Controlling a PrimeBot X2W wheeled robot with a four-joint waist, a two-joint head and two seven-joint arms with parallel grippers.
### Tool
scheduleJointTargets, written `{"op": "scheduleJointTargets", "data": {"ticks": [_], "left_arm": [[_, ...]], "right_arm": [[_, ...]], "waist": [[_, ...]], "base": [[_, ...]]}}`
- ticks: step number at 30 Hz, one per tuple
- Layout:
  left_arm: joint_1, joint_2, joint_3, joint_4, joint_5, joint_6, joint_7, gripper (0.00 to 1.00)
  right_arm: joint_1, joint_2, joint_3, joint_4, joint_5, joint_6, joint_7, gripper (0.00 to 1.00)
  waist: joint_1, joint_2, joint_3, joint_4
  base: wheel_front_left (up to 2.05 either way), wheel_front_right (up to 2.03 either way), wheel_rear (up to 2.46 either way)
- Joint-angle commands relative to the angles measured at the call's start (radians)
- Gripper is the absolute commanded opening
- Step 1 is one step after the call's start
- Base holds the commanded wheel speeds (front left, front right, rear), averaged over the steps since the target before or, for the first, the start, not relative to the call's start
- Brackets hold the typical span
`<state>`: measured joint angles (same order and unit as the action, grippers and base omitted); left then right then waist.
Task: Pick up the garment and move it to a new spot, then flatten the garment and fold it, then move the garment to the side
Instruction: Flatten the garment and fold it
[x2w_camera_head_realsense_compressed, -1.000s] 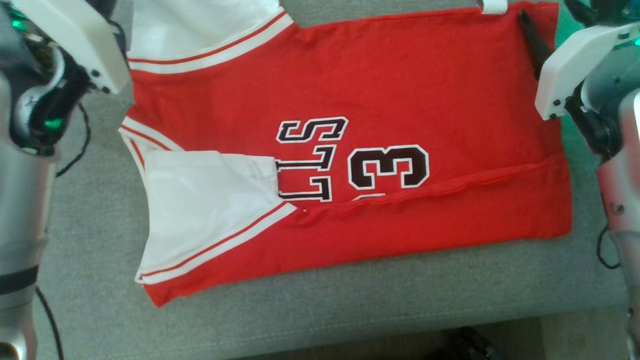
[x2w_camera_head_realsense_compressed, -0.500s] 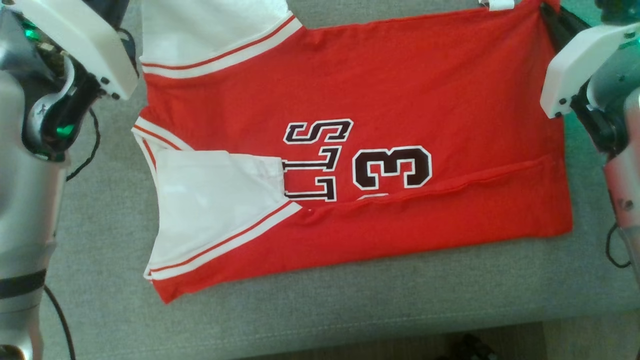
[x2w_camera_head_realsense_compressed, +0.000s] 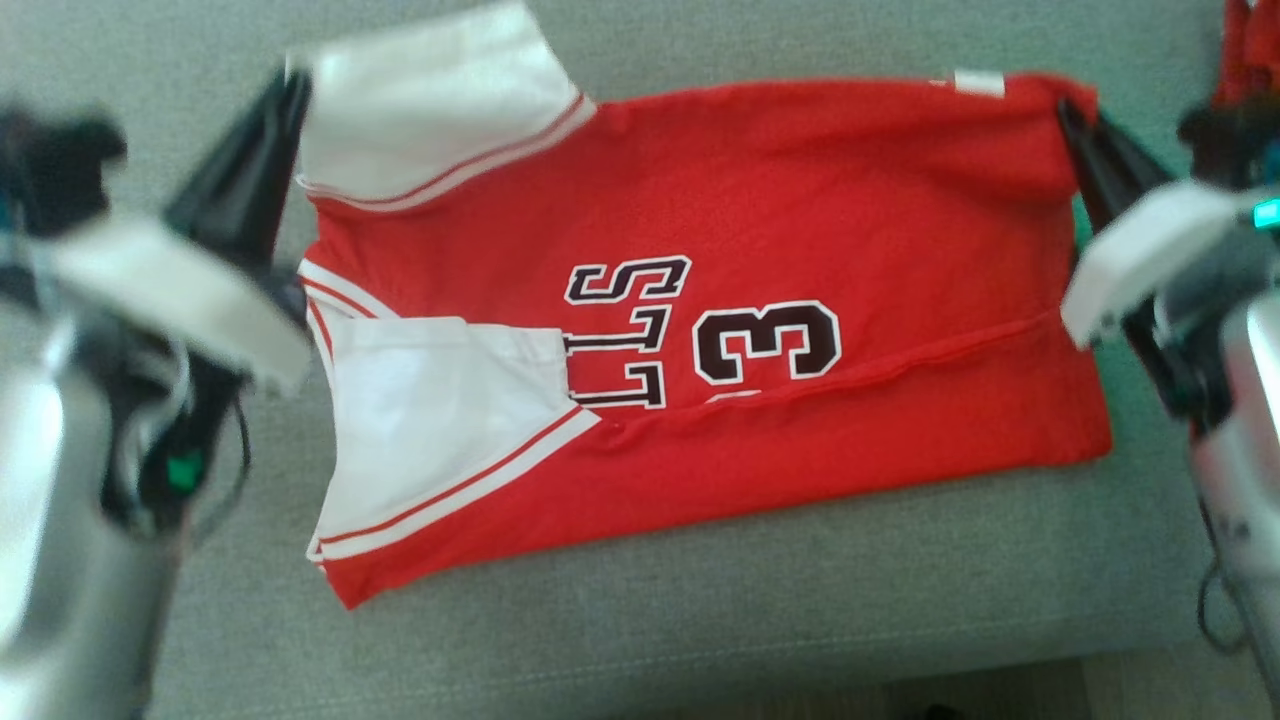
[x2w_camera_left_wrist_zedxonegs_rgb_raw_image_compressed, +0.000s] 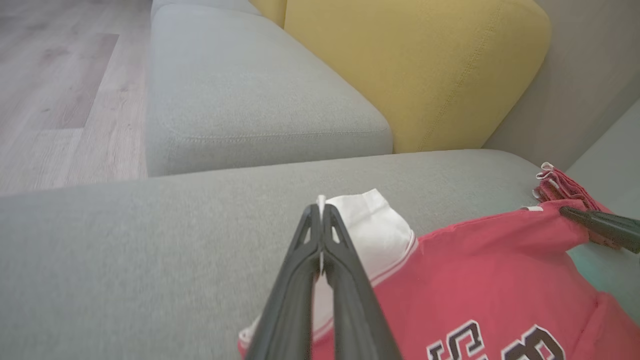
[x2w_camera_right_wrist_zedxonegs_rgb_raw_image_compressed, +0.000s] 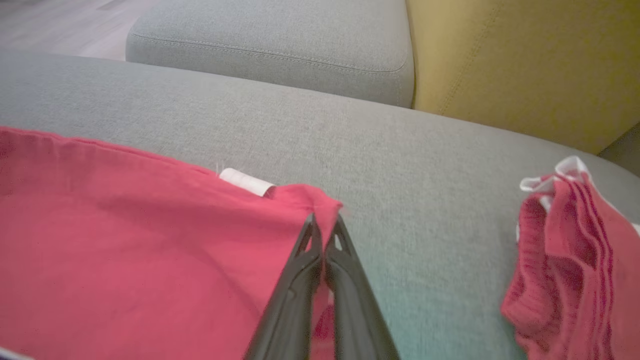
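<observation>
Gripping what, exactly, with those two sets of jaws?

Both are closed on the shirt (x2w_camera_head_realsense_compressed: 760, 200). My left gripper (x2w_camera_left_wrist_zedxonegs_rgb_raw_image_compressed: 320, 210) has its jaws pressed together on the far corner of the white sleeve (x2w_camera_head_realsense_compressed: 430, 110). My right gripper (x2w_camera_right_wrist_zedxonegs_rgb_raw_image_compressed: 324, 220) is clamped on the far red hem corner, just beside the little white tag (x2w_camera_right_wrist_zedxonegs_rgb_raw_image_compressed: 246, 181).

And where does the shirt lie?

Spread print-up across the grey sofa seat (x2w_camera_head_realsense_compressed: 700, 620), sleeves toward my left and hem toward my right. Its near long edge is already turned over onto the body, hiding the lower part of the printed number (x2w_camera_head_realsense_compressed: 770, 342).

Why take the far corners and not the middle?

Because I judge the next fold to be the far edge brought toward me, over that near flap (x2w_camera_head_realsense_compressed: 800, 450). One grip at each end lets the whole edge travel as a straight line. A single hold in the middle would let the ends sag and crease.

Anything to mind?

The sleeve is loose cloth, so my left end may droop or lag. Both arms should rise and come back evenly. A folded red pile (x2w_camera_right_wrist_zedxonegs_rgb_raw_image_compressed: 565, 250) sits on the seat off to my right, apart from the hem, and I would rather not drag it along. The yellow cushion (x2w_camera_left_wrist_zedxonegs_rgb_raw_image_compressed: 415, 65) stands at the back, well apart from the shirt.
</observation>
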<state>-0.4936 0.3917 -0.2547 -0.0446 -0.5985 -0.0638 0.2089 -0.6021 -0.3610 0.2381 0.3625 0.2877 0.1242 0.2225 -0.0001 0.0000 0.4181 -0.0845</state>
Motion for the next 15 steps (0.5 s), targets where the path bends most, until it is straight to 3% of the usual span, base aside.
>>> {"op": "scheduleJointTargets", "data": {"ticks": [1,8,15], "left_arm": [[0.027,0.036,0.061,-0.07,-0.006,0.018,-0.017,0.0],[0.309,0.007,0.091,-0.266,-0.025,0.098,-0.066,0.0],[0.469,-0.054,0.047,-0.319,-0.03,0.128,-0.116,0.0]], "right_arm": [[0.041,-0.024,-0.014,-0.056,0.003,0.007,-0.016,0.0],[0.236,-0.011,-0.127,-0.192,-0.009,0.007,-0.017,0.0],[0.387,0.032,-0.21,-0.309,-0.027,0.007,0.011,0.0]], "waist": [[0.0001,0.0,-0.017,0.002],[0.0001,0.0,-0.05,0.019],[0.0001,0.0,-0.063,0.045]], "base": [[0.0,0.0,0.0],[0.0,0.0,0.0],[0.0,0.0,0.0]]}}
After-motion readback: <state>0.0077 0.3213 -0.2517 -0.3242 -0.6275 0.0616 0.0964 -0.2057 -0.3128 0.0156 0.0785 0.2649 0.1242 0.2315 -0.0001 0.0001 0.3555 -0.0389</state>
